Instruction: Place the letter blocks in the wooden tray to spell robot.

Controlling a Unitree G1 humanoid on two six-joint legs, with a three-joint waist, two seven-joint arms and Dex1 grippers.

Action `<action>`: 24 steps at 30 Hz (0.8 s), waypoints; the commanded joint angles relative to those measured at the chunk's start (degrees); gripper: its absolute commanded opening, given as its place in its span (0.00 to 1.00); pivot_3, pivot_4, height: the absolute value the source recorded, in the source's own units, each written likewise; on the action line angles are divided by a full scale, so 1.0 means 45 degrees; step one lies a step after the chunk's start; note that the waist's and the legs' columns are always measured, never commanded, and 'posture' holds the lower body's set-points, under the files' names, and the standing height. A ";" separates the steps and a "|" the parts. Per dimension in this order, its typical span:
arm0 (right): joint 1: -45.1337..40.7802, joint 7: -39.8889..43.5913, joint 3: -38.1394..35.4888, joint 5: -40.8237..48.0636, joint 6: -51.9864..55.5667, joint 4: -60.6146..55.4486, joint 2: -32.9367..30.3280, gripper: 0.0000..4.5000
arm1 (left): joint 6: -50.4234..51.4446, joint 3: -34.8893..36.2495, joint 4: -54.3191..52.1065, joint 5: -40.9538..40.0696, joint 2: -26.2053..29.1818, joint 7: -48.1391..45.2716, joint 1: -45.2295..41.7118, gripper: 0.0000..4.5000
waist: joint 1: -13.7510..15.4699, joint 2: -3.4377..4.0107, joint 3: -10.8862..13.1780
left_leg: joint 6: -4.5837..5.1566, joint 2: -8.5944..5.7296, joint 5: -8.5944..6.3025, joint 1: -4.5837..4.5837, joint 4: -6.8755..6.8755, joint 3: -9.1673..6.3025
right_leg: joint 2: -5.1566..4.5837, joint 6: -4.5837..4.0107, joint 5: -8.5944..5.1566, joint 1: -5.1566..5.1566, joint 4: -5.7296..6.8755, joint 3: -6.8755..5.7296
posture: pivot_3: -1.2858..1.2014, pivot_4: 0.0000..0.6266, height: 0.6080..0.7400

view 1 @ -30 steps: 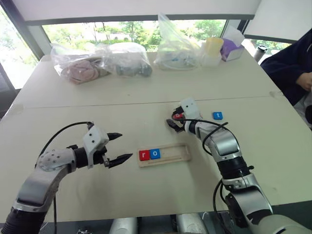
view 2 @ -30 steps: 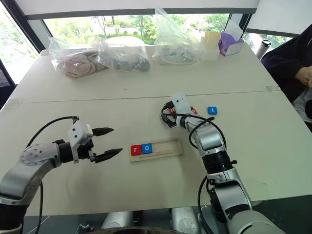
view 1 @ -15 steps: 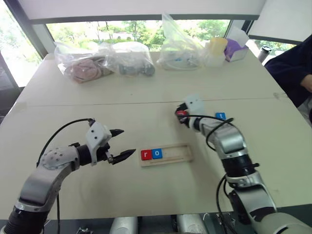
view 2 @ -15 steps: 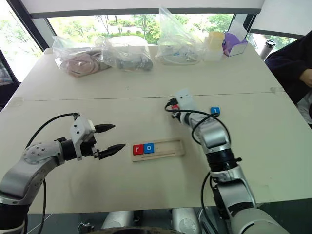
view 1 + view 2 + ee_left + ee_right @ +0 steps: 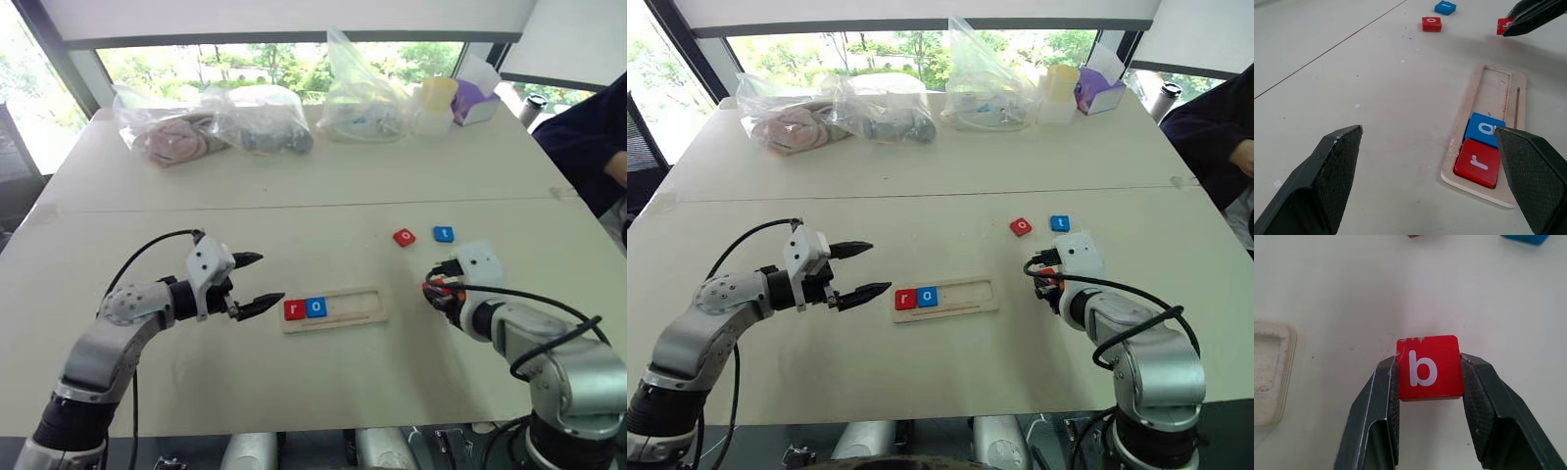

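My right gripper is shut on a red letter block marked b, held a little above the table to the right of the wooden tray. The tray holds a red r and a blue o at its left end; the rest of its slot is bare. A red o block and a blue t block lie on the table beyond the tray's right end. My left gripper stands open just left of the tray, with nothing between its fingers.
Several clear plastic bags, a yellow cup and a purple tissue box line the far side of the table. A person's dark sleeve shows at the right edge. A seam crosses the tabletop.
My right gripper closed on the red b block and drew it back toward me and to the right, away from the red o and blue t. The left gripper stayed open.
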 commanded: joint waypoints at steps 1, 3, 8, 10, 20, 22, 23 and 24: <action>0.0020 -0.0301 -0.0483 0.0274 0.0092 -0.0352 0.0321 0.26 | -0.0501 -0.0059 -0.0456 -0.0212 0.0247 -0.0730 -0.0063 1.00 | -0.0005 0.0000 0.0000 | 0.0000 -0.0001 0.0000 -0.0002 -0.0003 0.0002 | -0.0003 0.0002 0.0000 -0.0002 -0.0003 0.0001 | 0.52 0.24 1.00; 0.0111 -0.0415 -0.0466 0.0489 0.0092 -0.0390 0.0571 0.26 | -0.0776 -0.0118 -0.0639 -0.0276 0.0385 -0.1181 0.0024 1.00 | -0.0005 0.0000 0.0000 | 0.0000 -0.0001 0.0000 -0.0005 -0.0011 0.0003 | -0.0009 0.0006 0.0002 -0.0003 -0.0009 0.0001 | 0.52 0.24 1.00; 0.0147 -0.0753 -0.0373 0.0896 0.0092 -0.0326 0.0876 0.37 | -0.1134 -0.0156 -0.0852 -0.0227 0.0680 -0.1841 0.0316 1.00 | -0.0006 0.0001 0.0000 | 0.0000 0.0001 0.0000 -0.0004 -0.0017 0.0000 | -0.0009 0.0002 0.0000 -0.0006 -0.0010 0.0001 | 0.52 0.24 1.00; 0.0146 -0.0823 -0.0373 0.1105 0.0092 -0.0275 0.0789 0.57 | -0.1236 -0.0090 -0.0939 -0.0286 0.0705 -0.1976 0.0417 1.00 | -0.0006 0.0001 0.0000 | 0.0000 0.0001 0.0000 -0.0004 -0.0015 0.0001 | -0.0011 0.0001 -0.0001 -0.0006 -0.0010 0.0001 | 0.52 0.24 1.00; -0.0837 0.6025 0.1293 0.3075 -0.5370 0.2183 -0.6662 0.99 | -0.1417 0.0483 -0.1174 -0.0980 0.0722 -0.2260 0.0607 1.00 | -0.0005 0.0003 0.0016 | 0.0001 -0.0002 -0.0001 -0.0006 -0.0003 0.0015 | -0.0021 0.0000 -0.0006 0.0020 -0.0053 0.0004 | 0.52 0.24 1.00; -0.1229 0.7521 0.2042 0.1904 -0.9429 0.5071 -0.7576 0.99 | -0.1289 0.0565 -0.1201 -0.1182 0.0757 -0.2276 0.0561 1.00 | -0.0022 -0.0028 0.0020 | 0.0002 -0.0001 -0.0001 0.0007 -0.0007 0.0039 | -0.0010 0.0006 -0.0010 0.0040 -0.0065 -0.0005 | 0.52 0.24 1.00; -0.1396 0.8087 0.2321 0.1756 -1.0330 0.6046 -0.7794 0.99 | -0.1263 0.0555 -0.1231 -0.1203 0.0770 -0.2275 0.0542 1.00 | -0.0031 -0.0034 0.0019 | 0.0002 0.0002 -0.0002 0.0024 -0.0003 0.0051 | 0.0001 0.0007 -0.0011 0.0064 -0.0070 -0.0012 | 0.52 0.24 1.00; -0.1502 0.8871 0.2558 0.1746 -1.1199 0.6854 -0.7966 0.99 | -0.1243 0.0558 -0.1253 -0.1216 0.0804 -0.2280 0.0547 1.00 | -0.0029 -0.0032 0.0020 | 0.0002 0.0001 -0.0002 0.0030 -0.0003 0.0057 | 0.0005 0.0006 -0.0011 0.0072 -0.0073 -0.0012 | 0.52 0.24 1.00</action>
